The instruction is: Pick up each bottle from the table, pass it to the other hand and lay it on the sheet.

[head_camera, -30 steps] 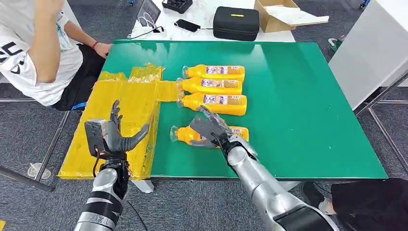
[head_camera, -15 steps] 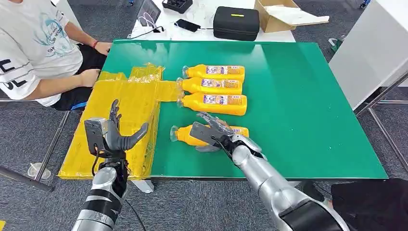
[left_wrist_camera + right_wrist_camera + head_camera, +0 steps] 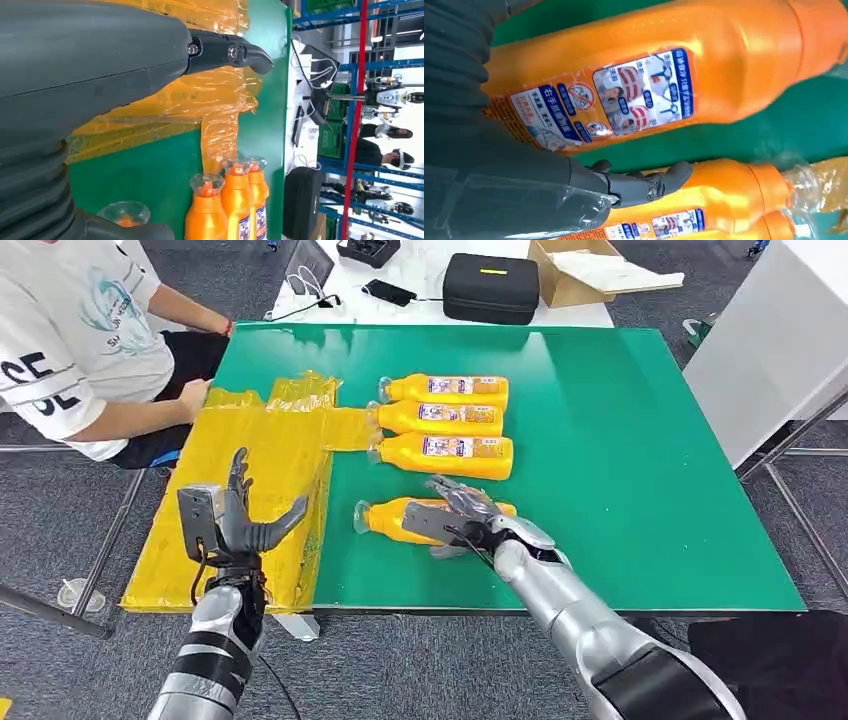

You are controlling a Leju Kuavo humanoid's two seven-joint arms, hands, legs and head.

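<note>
4 bottles head-on; right wrist view reads nearest bottle's label.

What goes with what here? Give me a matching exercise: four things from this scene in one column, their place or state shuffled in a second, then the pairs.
Things
1. left hand
2. right hand
3. yellow sheet
4. black case

Place or state
A. on the white table beyond the green one
B. down on the nearest bottle
C. draped over the green table's left edge
D. raised, fingers apart, holding nothing

Pairs: 1-D, 2-B, 3-C, 4-A
</note>
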